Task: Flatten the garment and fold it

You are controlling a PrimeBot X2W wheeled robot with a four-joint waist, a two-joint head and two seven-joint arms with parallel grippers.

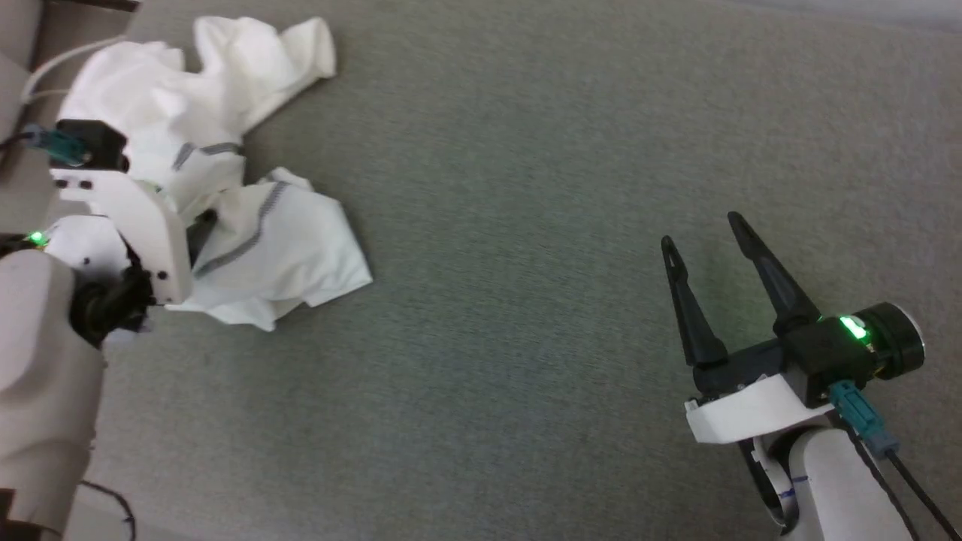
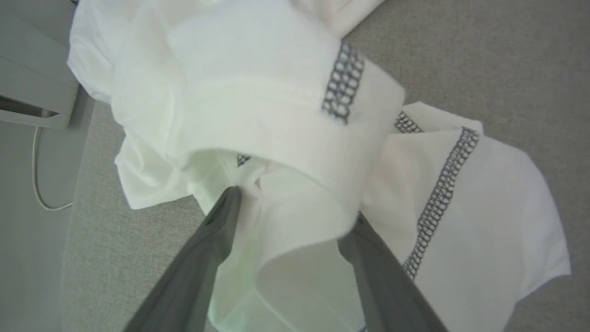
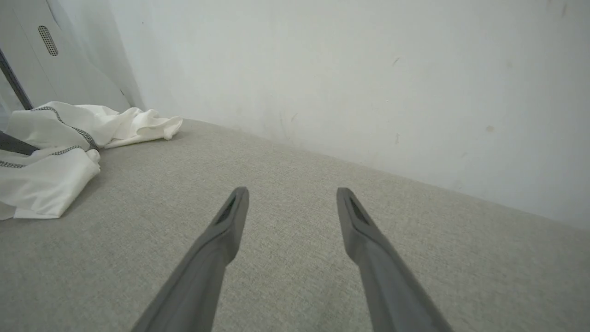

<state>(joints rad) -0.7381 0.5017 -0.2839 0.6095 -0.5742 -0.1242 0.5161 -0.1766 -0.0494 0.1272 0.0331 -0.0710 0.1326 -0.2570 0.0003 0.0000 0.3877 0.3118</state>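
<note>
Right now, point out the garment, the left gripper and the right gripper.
garment [image 1: 301,252], head view, lower folded panel.
left gripper [image 2: 295,205], left wrist view, between fingertips.
right gripper [image 1: 700,229], head view, between fingertips.

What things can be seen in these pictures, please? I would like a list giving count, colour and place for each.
garment: one, white with dark grey zigzag seams, crumpled at the left of the head view.
surface: one, grey woven fabric, under the garment.
wall: one, pale, behind the surface.
cable: one, white, beside the surface's edge, near the garment.
left fingers: two, dark grey, spread open with a fold of the garment between them.
right fingers: two, dark, spread open over bare surface at the lower right of the head view.
</note>
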